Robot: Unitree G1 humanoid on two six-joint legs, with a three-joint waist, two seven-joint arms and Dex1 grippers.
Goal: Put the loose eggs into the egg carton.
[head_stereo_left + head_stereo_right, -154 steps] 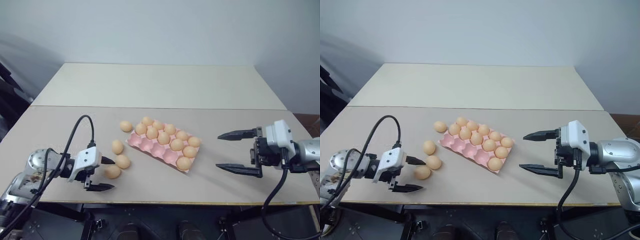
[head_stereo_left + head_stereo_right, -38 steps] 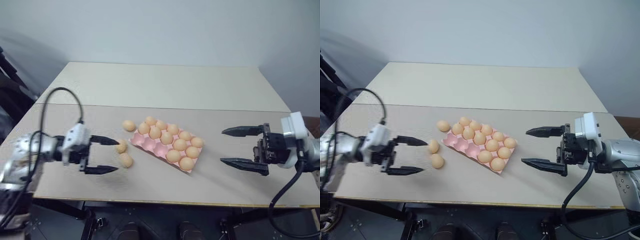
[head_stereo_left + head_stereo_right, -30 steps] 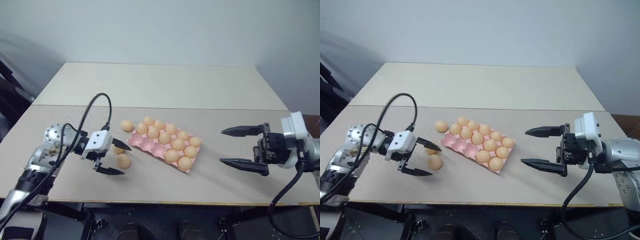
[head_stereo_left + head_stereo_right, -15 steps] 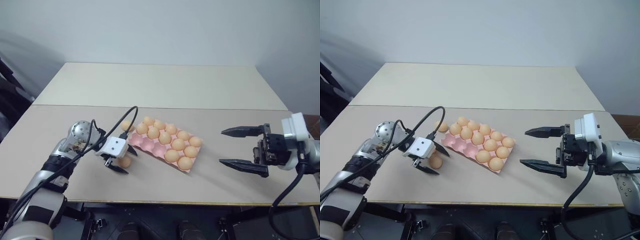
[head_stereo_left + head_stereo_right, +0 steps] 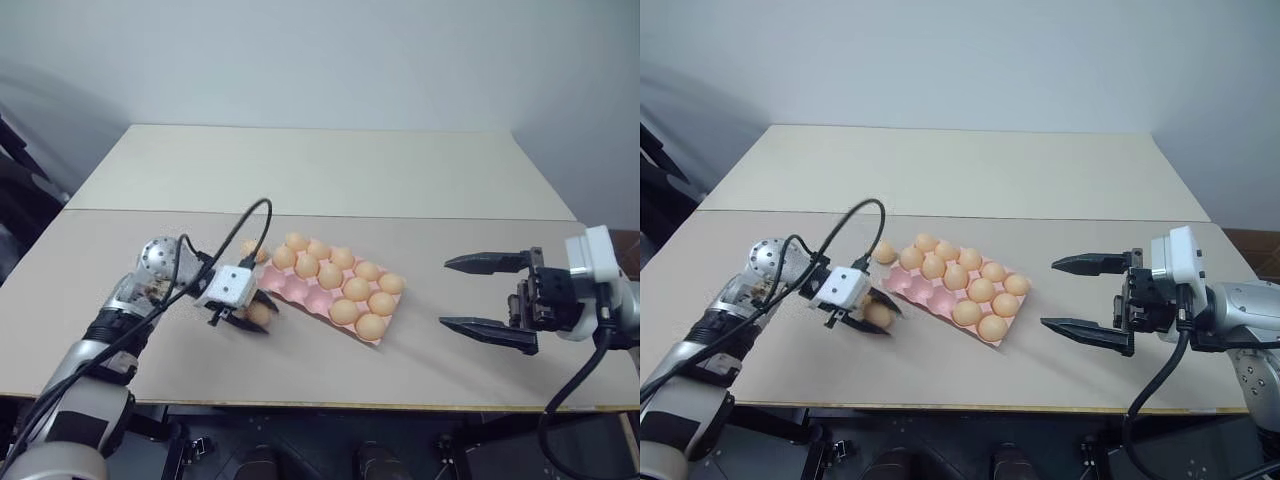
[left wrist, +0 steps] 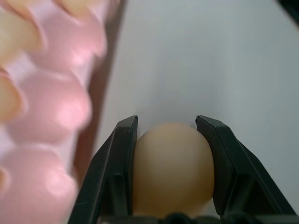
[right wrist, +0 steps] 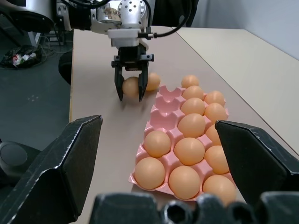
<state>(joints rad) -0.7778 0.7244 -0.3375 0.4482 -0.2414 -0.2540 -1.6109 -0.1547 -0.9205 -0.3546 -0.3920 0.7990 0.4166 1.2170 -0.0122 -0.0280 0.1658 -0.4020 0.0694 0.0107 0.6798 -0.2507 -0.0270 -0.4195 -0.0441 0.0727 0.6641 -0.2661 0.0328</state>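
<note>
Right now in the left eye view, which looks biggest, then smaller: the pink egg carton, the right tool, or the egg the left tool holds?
1. Egg carton, largest.
2. Right tool, smaller, though it sits nearer the camera, so its look may mislead.
3. Held egg in the left tool, clearly smallest.

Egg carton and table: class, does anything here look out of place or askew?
Yes. The egg carton lies skewed to the table's edges. Three eggs are out of it: one clamped in the left pincer beside its near-left corner, two more loose on the table behind that.
</note>
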